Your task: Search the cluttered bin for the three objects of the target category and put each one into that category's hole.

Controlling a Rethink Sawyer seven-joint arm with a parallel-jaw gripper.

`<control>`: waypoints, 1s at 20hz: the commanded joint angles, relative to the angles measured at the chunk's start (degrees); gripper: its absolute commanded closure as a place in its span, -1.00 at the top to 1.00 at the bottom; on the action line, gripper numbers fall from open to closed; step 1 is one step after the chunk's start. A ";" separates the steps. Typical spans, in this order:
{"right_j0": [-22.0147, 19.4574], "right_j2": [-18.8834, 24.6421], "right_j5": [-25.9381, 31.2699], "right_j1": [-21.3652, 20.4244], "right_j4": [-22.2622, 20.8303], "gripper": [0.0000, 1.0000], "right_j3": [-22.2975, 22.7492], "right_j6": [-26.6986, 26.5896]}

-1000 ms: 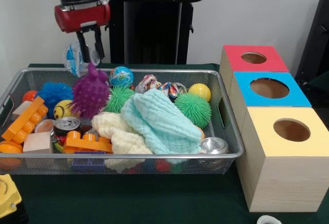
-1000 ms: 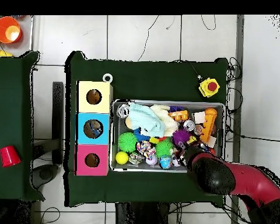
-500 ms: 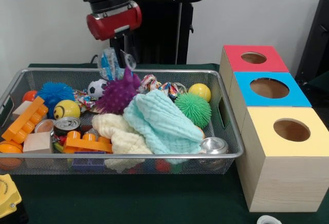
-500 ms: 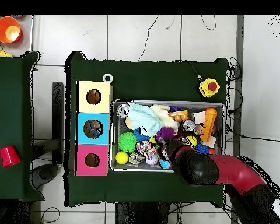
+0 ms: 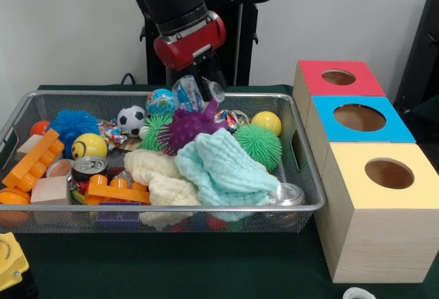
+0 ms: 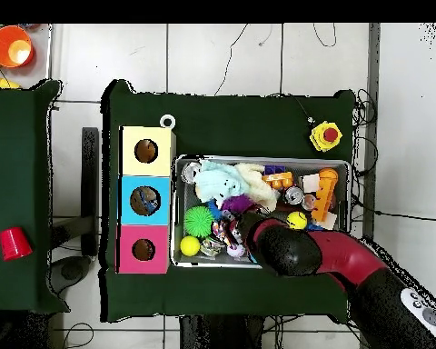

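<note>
- Gripper (image 5: 197,88) was pinching a crushed clear bottle (image 5: 190,93), lifted above the clutter at the robot's side of the bin (image 5: 171,209); the jaws were pressed onto its crinkled wall (blue label showed through the plastic).
- Purple spiky ball (image 5: 186,125) sat directly under the jaws, touching or nearly touching the bottle's lower end; I couldn't tell whether it was snagged on the bottle.
- Risk 1: crushed thin plastic is slick and springy, so the pinch could slip or the bottle could twist out during the carry.
- Risk 2: if the soft spikes had caught the bottle, the ball could be dragged along and land on the box tops or foul the opening.
- Risk 3: the bottle hung long below the jaws, so a low traverse could clip the bin's thin metal rim or the box edge.
- The hole (image 5: 359,117), a round opening in the sky-blue panel, lay well off to one side of the jaws, between the red and yellow boxes; the target was wide, but an irregular bottle entering crooked might bridge it.
- Below the jaws: mint muslin cloth (image 5: 223,168), limp and wrinkled; green spiky ball (image 5: 258,145), rubbery; round metal can (image 5: 286,194), hard and shiny (not a target).
- Judged: one bottle in transit, not yet dropped.
</note>
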 commanded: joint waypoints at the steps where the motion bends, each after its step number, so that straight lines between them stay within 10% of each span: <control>1: -1.82 4.85 2.78 5.90 0.74 -1.00 -5.47 -0.06; 14: -2.64 4.95 1.69 9.09 -1.48 -1.00 -6.66 0.11; 20: 0.49 1.51 1.36 2.36 -6.05 -1.00 -10.64 -0.82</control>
